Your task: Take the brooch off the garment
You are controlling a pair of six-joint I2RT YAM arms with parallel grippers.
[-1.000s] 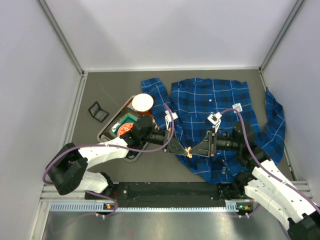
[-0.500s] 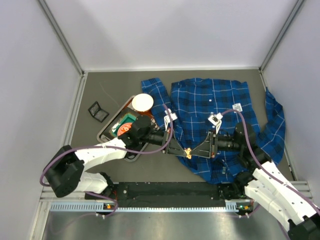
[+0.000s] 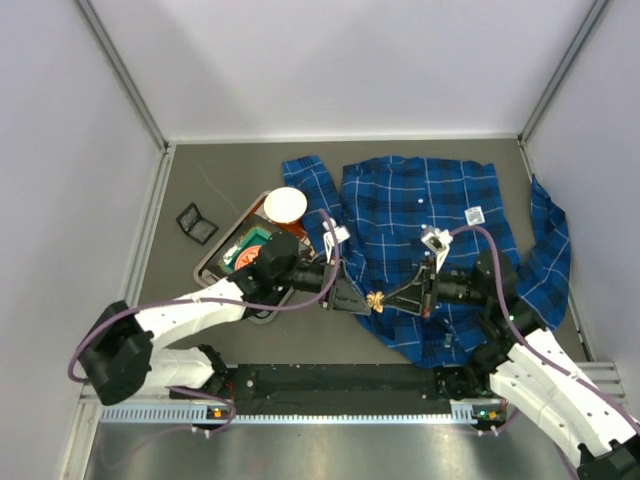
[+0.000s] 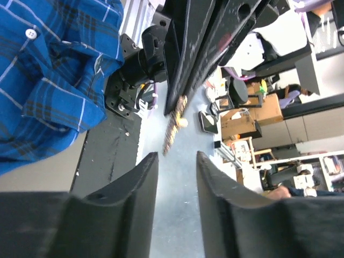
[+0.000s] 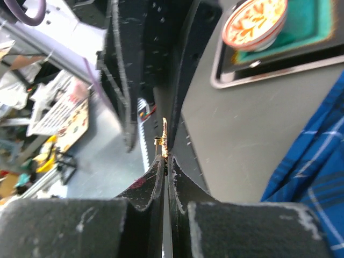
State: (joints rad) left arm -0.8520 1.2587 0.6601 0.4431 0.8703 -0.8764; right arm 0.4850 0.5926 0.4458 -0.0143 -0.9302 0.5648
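Note:
The garment (image 3: 430,215), a blue plaid shirt, lies spread across the right half of the table. The brooch (image 3: 377,299), small and pale gold, is held above the shirt's near-left edge, off the fabric. My right gripper (image 3: 386,299) is shut on it. In the right wrist view the brooch (image 5: 164,134) sticks out edge-on from the pressed-together fingertips (image 5: 160,171). My left gripper (image 3: 360,299) faces it from the left and stands open with nothing between its fingers. From the left wrist the brooch (image 4: 173,126) hangs just beyond the parted jaws of the left gripper (image 4: 174,156).
A metal tray (image 3: 215,262) left of the shirt holds a white bowl (image 3: 285,205) and a green item with an orange disc (image 3: 252,250). A small black object (image 3: 197,224) lies further left. A white label (image 3: 474,214) sits on the shirt. Walls close in the table.
My left gripper has opened and drawn back a little to the left, letting go of the brooch. My right gripper has closed fully on the brooch.

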